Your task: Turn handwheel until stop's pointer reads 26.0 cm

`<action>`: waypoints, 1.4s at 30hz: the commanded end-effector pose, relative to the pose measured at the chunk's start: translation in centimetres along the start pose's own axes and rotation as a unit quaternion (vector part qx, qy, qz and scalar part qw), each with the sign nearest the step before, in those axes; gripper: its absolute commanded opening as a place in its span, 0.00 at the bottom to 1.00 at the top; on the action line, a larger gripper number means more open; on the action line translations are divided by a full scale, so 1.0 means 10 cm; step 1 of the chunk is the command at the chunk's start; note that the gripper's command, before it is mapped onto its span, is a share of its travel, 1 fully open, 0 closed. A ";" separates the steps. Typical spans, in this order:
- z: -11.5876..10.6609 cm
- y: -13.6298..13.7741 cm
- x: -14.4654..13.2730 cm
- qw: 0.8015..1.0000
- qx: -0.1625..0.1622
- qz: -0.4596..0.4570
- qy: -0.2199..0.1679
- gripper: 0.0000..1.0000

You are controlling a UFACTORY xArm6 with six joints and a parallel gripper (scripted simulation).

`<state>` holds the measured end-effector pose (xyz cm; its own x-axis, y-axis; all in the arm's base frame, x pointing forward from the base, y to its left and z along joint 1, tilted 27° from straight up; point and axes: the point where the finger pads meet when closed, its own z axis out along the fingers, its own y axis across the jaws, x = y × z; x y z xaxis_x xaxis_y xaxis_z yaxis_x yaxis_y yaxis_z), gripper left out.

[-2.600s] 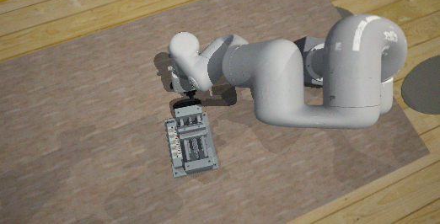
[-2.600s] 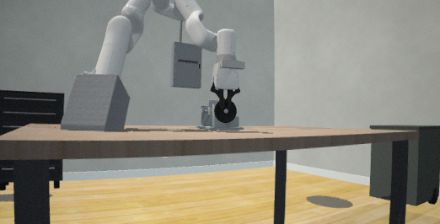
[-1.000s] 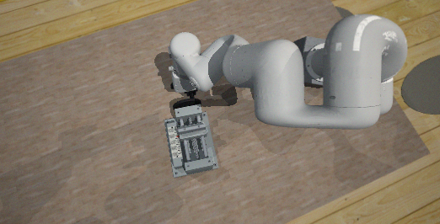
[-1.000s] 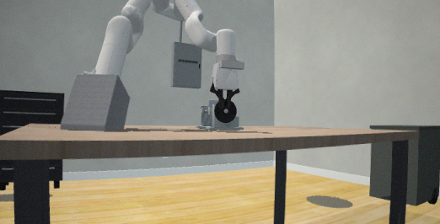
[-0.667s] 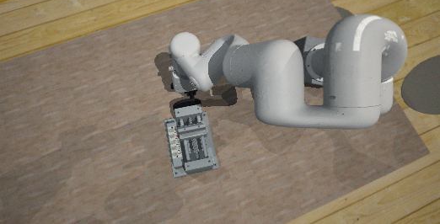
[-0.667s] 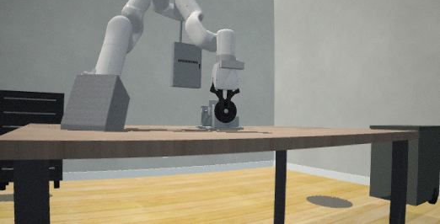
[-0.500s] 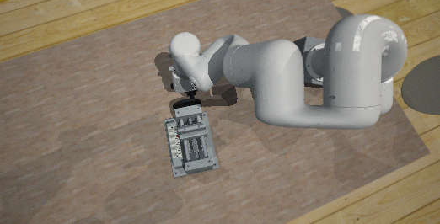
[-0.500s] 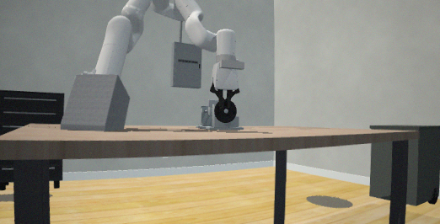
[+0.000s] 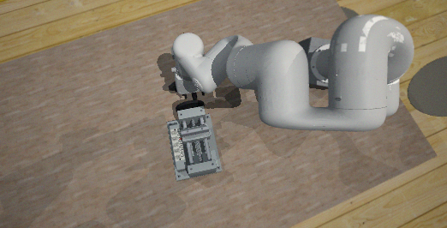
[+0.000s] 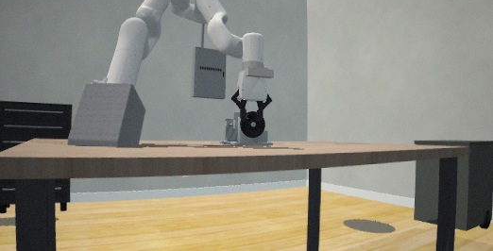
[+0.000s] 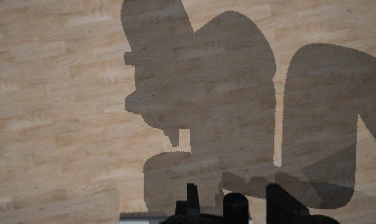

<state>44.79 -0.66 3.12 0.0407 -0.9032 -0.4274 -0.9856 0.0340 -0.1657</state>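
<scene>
A small grey lead-screw fixture (image 9: 194,147) lies on the table, with a scale strip along its left side and a grey stop block (image 9: 193,138) on the screw. Its black handwheel (image 10: 252,125) is at the end nearest the arm; it also shows in the top view (image 9: 188,105). My gripper (image 10: 251,111) hangs straight above the handwheel. Its black fingers stand apart on either side of the wheel's top rim. In the wrist view the finger tips show spread at the bottom edge. The pointer's reading is too small to read.
The arm's grey base block (image 10: 107,115) stands at the table's left. A grey wall box (image 10: 209,73) hangs behind the fixture. A dark cabinet (image 10: 33,129) is at the far left and a grey bin (image 10: 453,183) at the right, off the table.
</scene>
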 end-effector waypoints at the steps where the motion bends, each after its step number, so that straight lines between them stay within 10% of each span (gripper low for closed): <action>1: -0.01 -0.02 0.00 1.000 0.002 0.000 0.001 0.57; 16: -0.04 -0.02 0.00 1.000 0.002 0.000 0.001 0.57; 27: -0.98 -0.01 0.00 1.000 0.002 0.000 0.001 0.57; 42: -1.01 -0.01 0.00 1.000 0.002 0.000 0.001 0.57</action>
<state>43.13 -4.90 11.94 0.0404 -0.9029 -0.4279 -0.9857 0.0342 -0.1652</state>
